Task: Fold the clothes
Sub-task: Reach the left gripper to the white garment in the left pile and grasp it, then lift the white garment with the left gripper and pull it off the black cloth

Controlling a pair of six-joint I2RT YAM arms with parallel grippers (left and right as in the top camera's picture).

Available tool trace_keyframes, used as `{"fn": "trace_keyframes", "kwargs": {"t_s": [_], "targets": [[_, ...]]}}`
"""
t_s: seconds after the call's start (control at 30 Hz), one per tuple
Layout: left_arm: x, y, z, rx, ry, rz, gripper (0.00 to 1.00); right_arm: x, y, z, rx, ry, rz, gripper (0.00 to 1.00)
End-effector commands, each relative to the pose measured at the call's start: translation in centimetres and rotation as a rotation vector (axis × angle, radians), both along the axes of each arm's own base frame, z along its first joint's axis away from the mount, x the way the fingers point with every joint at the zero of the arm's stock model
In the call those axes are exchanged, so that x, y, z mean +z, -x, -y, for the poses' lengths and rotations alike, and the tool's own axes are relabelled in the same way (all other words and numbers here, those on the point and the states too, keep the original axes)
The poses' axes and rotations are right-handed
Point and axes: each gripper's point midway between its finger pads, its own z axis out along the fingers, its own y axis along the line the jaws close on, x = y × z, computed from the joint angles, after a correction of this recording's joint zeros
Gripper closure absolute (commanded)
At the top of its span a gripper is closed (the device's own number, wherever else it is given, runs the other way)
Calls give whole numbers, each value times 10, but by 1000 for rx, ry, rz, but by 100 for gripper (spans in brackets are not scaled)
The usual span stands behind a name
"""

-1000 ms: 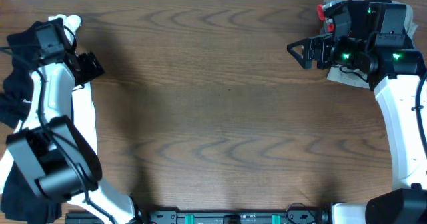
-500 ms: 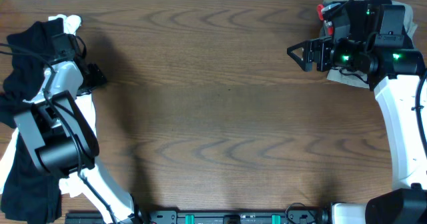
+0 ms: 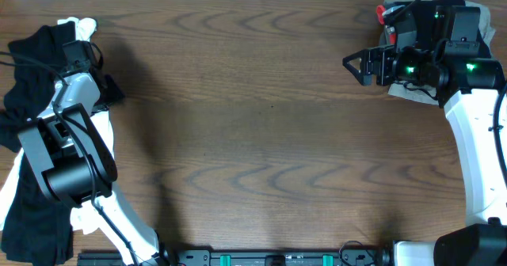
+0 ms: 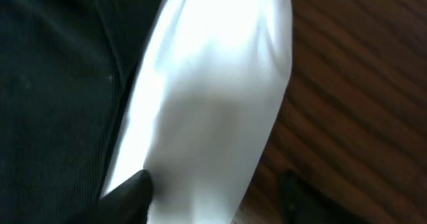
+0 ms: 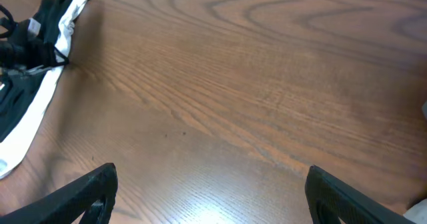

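Overhead: the clothes pile [image 3: 28, 84] sat at the table's [image 3: 261, 115] left edge, unfolded. It was mostly a black garment [image 4: 60, 84], with a white garment [image 4: 213, 97] showing at its top corner and along its lower left side. The left arm [image 3: 67, 163] lay across the pile and hid much of its middle, so the outline of each piece could not be traced there.

Left wrist view: the left gripper [image 4: 213, 199] was low over the pile's edge with its jaws spread. One dark fingertip [image 4: 130, 192] was at the seam between the black and white cloth, the other over bare wood. The white garment ran up between the two fingers as a smooth rounded fold, black cloth touching it on one side and table grain on the other. No cloth was pinched. I could not tell whether the fingertips touched the fabric.

The right gripper [image 3: 355, 66] hovered near the table's far right corner, well apart from the clothes, jaws wide and holding nothing. In its wrist view the pile showed only at the far left. Behind the right arm were a small red object [image 3: 382, 13] and a pale flat sheet [image 3: 408, 96], partly covered by the arm; what it was could not be told.
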Motion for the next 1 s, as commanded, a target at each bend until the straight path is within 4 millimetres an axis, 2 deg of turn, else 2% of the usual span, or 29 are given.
{"fn": "trace_keyframes", "kwargs": {"t_s": [0.0, 0.2, 0.23, 0.3, 0.33, 0.4, 0.5, 0.6, 0.73, 0.83, 0.87, 0.97], "targets": [[-20, 11, -7, 53, 8, -44, 43, 4, -2, 5, -4, 11, 12, 12], [-47, 27, -9, 127, 47, -93, 50, 3, -1, 6, -8, 16, 6, 12], [-50, 28, -8, 127, 49, -100, 54, 2, -1, 6, -8, 16, 6, 12], [-53, 30, -9, 129, 51, -105, 82, 2, -1, 6, -8, 16, 6, 12], [-53, 30, -9, 130, 51, -105, 89, 2, -1, 6, -8, 16, 6, 12], [-50, 28, -10, 130, 49, -97, 93, 2, -1, 6, -8, 16, 5, 12], [-35, 23, -12, 122, 43, -86, 94, 2, -1, 6, -10, 18, 6, 12], [-4, 14, -15, 119, 32, -42, 94, 2, -1, 6, -10, 18, 6, 12], [64, -12, -10, 57, 58, 106, 94, 2, -1, 6, -10, 18, 6, 12], [134, -27, -7, 28, 46, 254, 94, 2, -1, 6, -10, 19, 6, 12], [164, -31, -6, 18, 31, 316, 94, 2, -1, 6, -10, 19, 5, 12], [235, -31, -6, 3, -29, 458, 94, 2, -1, 6, -10, 19, 5, 12]]}}
